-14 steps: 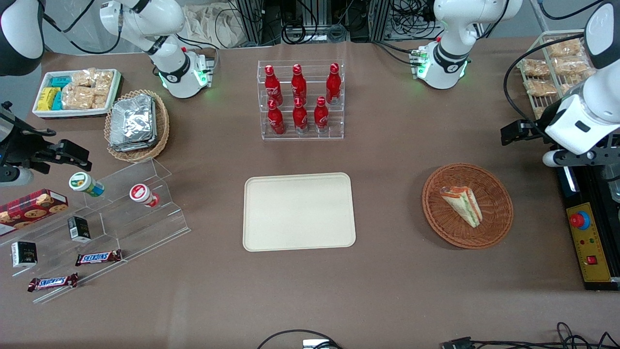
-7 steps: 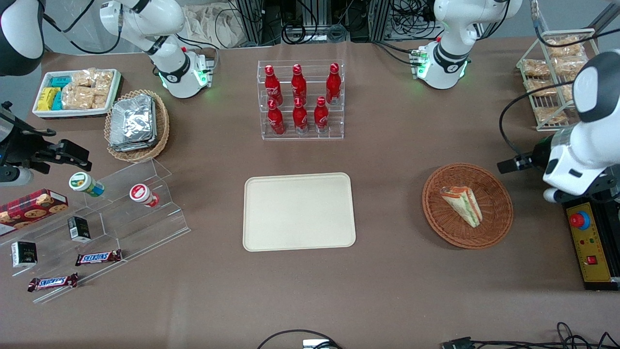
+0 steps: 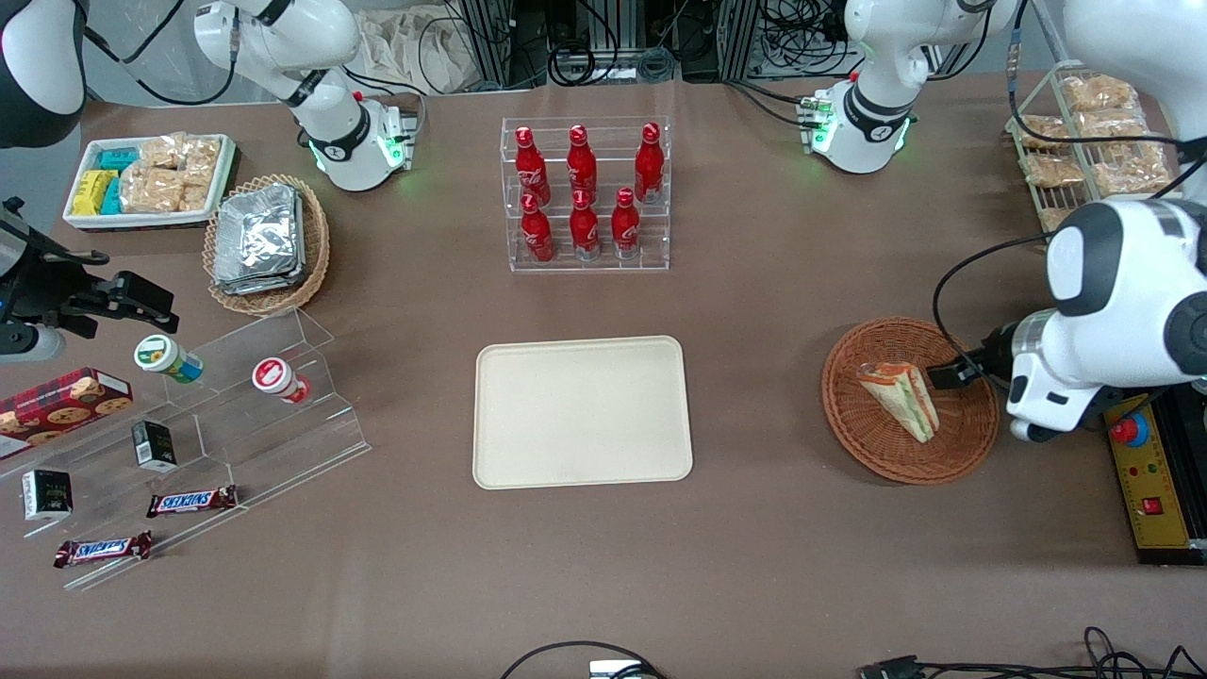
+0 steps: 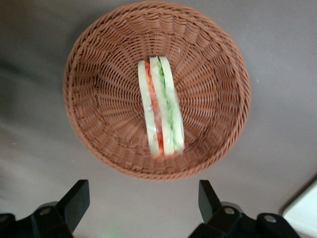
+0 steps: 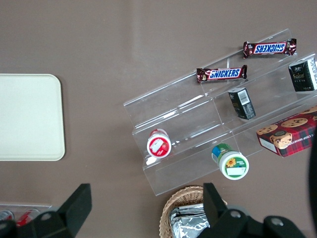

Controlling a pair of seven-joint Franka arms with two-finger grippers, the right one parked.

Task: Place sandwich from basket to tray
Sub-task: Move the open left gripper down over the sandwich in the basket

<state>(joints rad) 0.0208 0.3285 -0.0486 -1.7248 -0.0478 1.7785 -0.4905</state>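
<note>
Gripper [image 4: 140,204] held above the basket [image 3: 971,429] rim, jaws spread wide, nothing held, sandwich [image 3: 899,399] laid in basket, tray [image 3: 581,411] well apart mid-table, "SNICKERS" bars [image 5: 221,74] read on acrylic stand [image 5: 218,121].

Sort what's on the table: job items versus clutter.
Job: sandwich in basket; tray; gripper, open, above the basket.
Clutter: cola bottles, foil packs, Snickers bars, cookie box, snack bin.

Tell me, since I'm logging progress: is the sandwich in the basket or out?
In: the sandwich lies in the wicker basket; the open gripper hovers above, not touching.
</note>
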